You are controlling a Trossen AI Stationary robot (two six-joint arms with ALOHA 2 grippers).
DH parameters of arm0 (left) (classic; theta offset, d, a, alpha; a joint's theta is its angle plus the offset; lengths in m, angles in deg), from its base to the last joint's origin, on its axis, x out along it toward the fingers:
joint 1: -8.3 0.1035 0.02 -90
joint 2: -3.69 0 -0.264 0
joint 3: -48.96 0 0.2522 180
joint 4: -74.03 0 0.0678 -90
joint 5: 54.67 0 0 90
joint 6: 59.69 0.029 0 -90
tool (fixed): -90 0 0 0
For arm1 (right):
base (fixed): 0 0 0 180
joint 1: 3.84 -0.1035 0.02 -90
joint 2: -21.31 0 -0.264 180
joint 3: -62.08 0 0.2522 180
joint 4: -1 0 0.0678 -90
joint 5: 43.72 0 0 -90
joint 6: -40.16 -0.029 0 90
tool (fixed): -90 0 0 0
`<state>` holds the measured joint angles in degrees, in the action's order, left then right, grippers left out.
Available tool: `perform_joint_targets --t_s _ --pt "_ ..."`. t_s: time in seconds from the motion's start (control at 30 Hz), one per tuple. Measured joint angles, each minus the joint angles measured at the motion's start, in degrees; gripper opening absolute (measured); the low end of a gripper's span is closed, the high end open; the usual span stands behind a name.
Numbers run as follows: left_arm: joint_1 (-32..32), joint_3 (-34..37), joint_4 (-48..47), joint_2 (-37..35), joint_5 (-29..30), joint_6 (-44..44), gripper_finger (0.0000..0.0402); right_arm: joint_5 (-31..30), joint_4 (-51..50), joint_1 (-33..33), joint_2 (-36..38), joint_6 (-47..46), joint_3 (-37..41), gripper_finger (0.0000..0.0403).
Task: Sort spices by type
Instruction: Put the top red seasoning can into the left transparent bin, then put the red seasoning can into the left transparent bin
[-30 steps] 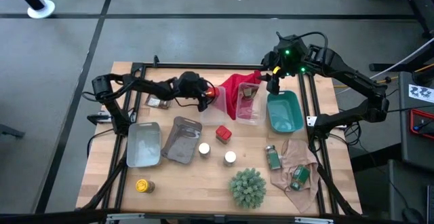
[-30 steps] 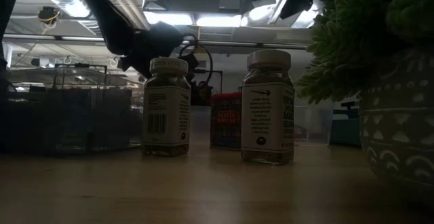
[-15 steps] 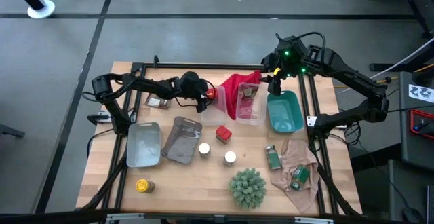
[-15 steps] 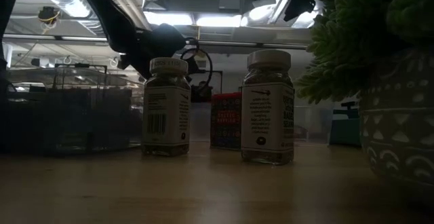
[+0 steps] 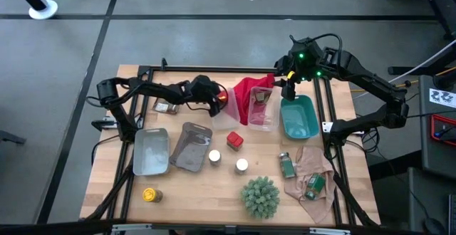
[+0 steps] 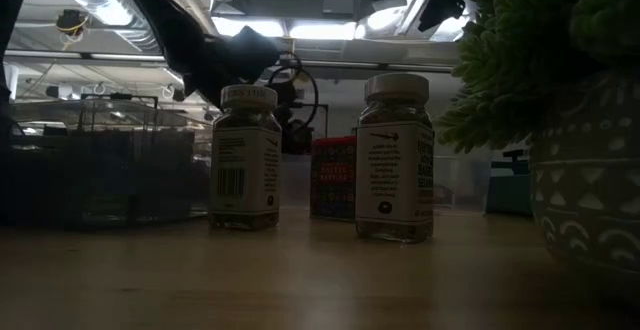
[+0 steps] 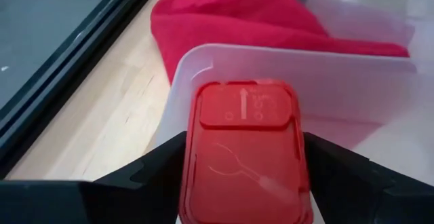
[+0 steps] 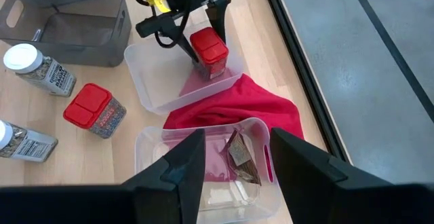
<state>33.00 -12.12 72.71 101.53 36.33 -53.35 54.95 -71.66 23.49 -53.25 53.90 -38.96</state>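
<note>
Left claw (image 8: 196,44) loosens around a red tin (image 7: 245,149) over a clear tub (image 8: 146,81) beside the red cloth (image 5: 249,92); right claw (image 8: 230,159), fingers spread, hangs above a second clear tub (image 8: 146,149).

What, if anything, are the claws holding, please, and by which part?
The left claw is loosening its hold on the sides of a red tin, over a clear bin. The right claw is open, holding nothing.

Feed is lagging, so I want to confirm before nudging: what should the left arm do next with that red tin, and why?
Probably finish releasing it. The left gripper is loosening around the red boxy spice tin, upright inside the clear plastic bin beside the red cloth. The right gripper waits, open.
</note>
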Motion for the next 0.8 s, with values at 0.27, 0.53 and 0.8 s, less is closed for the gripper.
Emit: perform_joint_targets --t_s 0.27,0.53,0.8 --pt "-0.35 -1.44 -0.07 0.00 -0.11 0.46 0.0256 0.00 0.00 0.02 0.00 0.00 0.00 0.0166" --pt "-0.02 -1.65 -1.99 -4.25 -0.11 3.32 0.0255 -0.02 0.02 0.02 0.00 0.00 0.00 0.0166" --pt "-2.17 -1.65 -1.84 -12.18 -0.19 6.08 0.0255 -0.02 0.02 0.01 0.00 -0.01 0.00 0.0166"
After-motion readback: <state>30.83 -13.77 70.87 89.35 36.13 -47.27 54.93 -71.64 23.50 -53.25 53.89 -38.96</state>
